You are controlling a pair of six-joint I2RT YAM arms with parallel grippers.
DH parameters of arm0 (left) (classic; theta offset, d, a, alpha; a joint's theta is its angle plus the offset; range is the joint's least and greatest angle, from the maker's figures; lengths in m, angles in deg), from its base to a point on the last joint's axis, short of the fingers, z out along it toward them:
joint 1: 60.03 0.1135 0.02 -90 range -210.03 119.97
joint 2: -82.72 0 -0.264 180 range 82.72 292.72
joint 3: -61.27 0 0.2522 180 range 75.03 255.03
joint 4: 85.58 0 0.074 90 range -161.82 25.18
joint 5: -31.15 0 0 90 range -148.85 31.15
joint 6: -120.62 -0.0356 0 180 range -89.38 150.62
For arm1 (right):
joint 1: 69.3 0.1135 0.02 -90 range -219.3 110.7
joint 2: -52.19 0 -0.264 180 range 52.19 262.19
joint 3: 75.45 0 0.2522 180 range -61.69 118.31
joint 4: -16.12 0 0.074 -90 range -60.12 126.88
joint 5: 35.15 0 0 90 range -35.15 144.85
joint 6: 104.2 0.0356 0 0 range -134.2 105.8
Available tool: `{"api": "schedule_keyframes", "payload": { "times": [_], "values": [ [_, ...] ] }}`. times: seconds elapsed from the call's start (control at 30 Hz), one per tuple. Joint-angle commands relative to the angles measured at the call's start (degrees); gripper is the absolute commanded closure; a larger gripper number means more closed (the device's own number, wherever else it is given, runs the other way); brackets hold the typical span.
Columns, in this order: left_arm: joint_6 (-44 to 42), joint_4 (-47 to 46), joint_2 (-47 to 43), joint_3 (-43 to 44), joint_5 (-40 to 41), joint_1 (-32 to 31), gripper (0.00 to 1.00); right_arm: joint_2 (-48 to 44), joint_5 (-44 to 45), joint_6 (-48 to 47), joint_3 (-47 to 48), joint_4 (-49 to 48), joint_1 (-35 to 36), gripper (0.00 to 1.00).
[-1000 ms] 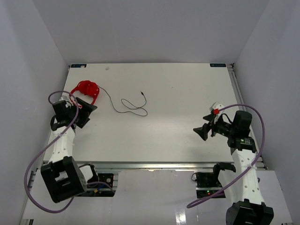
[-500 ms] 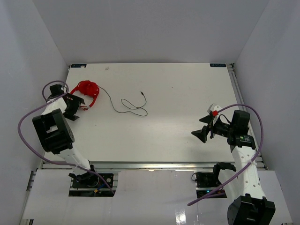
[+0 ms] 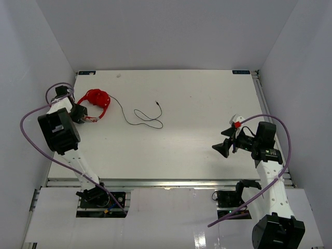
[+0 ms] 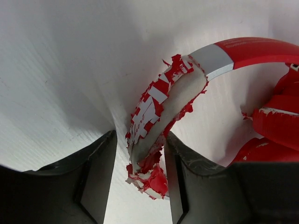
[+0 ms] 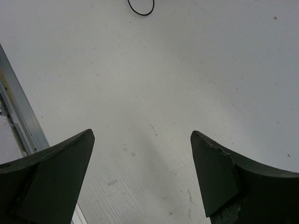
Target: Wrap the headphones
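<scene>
The red headphones (image 3: 97,98) lie at the table's far left, earcups away from my left arm. Their thin black cable (image 3: 141,118) loops to the right and ends in a plug (image 3: 156,103). My left gripper (image 3: 87,116) straddles the peeling headband (image 4: 154,112). In the left wrist view (image 4: 140,154) its jaws are narrowed; the right finger (image 4: 175,163) touches the band and a thin gap shows beside the left finger. A red earcup (image 4: 275,126) sits at the right. My right gripper (image 3: 222,148) is wide open and empty (image 5: 142,140), far from the headphones.
A loop of the black cable (image 5: 140,8) shows at the top of the right wrist view. The metal rail (image 5: 18,116) at the table's front edge lies to its left. Grey walls close in the table on the left, right and back.
My left arm has swung left and forward to the headphones, and its gripper now sits around the headband. The right arm has barely moved.
</scene>
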Motion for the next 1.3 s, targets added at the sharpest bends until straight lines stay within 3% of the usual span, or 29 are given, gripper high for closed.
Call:
{"api": "schedule_keyframes", "payload": {
  "times": [0.0,0.07,0.23,0.4,0.47,0.53,0.63,0.77,0.9,1.1,1.27],
  "values": [
    [-2.76,1.74,1.94,0.24,1.36,-0.56,0.54,0.39,0.79,-0.17,1.66,-1.08,0.07,0.10],
    [-3.70,1.06,1.23,-0.36,1.69,-1.15,0.86,0.33,0.96,-0.17,1.60,-1.19,-0.02,0.10],
    [-8.34,-1.26,-4.08,-2.92,0.04,-4.35,0.98,-0.80,0.28,-0.42,0.81,-0.82,-0.76,0.10],
    [-13.32,-9.77,-16.06,-9.62,-20.24,-12.54,1.00,-1.76,-3.11,-3.31,0.13,0.64,-0.82,0.10],
    [-14.13,-14.14,-22.83,-12.89,-25.04,-19.24,1.00,-1.56,-6.35,-7.11,0.34,3.44,-0.72,0.10],
    [-14.31,-15.47,-27.00,-13.74,-25.14,-27.84,1.00,-1.63,-7.74,-9.55,0.96,5.65,-0.40,0.10],
    [-13.75,-14.87,-31.57,-12.85,-23.73,-34.71,1.00,-1.76,-5.54,-6.95,4.26,4.42,-0.01,0.10],
    [-10.48,-14.60,-36.77,-11.26,-20.66,-43.65,1.00,-0.55,-2.47,9.86,9.41,-3.56,0.65,0.10],
    [-6.85,-14.13,-37.48,-6.71,-19.80,-51.05,1.00,0.12,-2.97,31.07,12.17,-19.34,1.25,0.10],
    [-3.01,-13.18,-37.80,-2.04,-18.25,-55.93,1.00,-1.69,-18.81,41.94,8.10,-50.72,2.66,0.10],
    [-0.74,-13.23,-39.01,-1.87,-18.94,-56.71,1.00,1.69,-21.63,32.55,9.78,-42.73,4.77,0.10]
  ]
}}
